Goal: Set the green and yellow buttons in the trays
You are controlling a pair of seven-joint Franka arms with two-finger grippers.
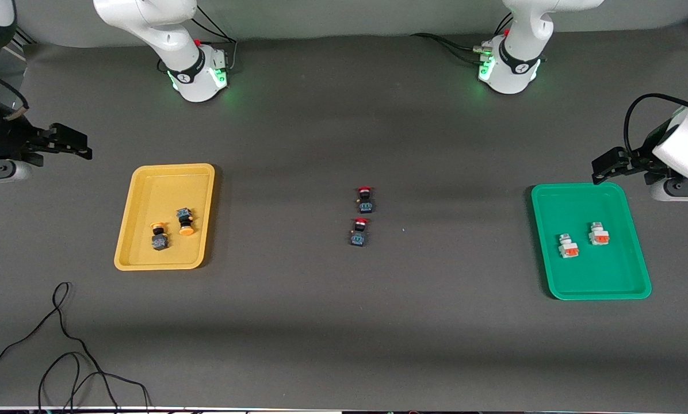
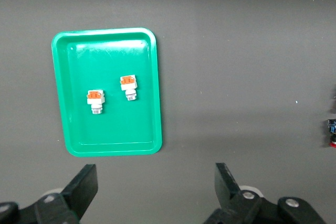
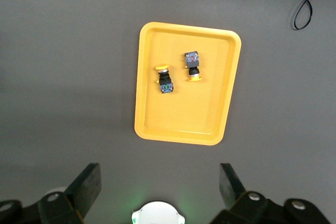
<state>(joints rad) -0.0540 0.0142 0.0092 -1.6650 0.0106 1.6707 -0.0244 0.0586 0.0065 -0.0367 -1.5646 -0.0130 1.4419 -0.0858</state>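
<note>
Two black-bodied buttons with orange-yellow caps (image 1: 159, 236) (image 1: 185, 221) lie in the yellow tray (image 1: 165, 184), also seen in the right wrist view as buttons (image 3: 165, 80) (image 3: 193, 65) in the tray (image 3: 178, 124). Two white-grey buttons with orange faces (image 1: 568, 246) (image 1: 597, 234) lie in the green tray (image 1: 603, 276); the left wrist view shows them (image 2: 95, 99) (image 2: 128, 86) in that tray (image 2: 105, 129). My left gripper (image 1: 606, 167) (image 2: 156, 182) hangs open and empty over bare table beside the green tray. My right gripper (image 1: 73, 144) (image 3: 160, 182) hangs open and empty beside the yellow tray.
Two black buttons with red caps (image 1: 364, 199) (image 1: 359, 231) lie on the grey table midway between the trays. A thin black cable (image 1: 62, 345) loops near the front edge at the right arm's end. The right arm's base (image 3: 156, 213) glows green.
</note>
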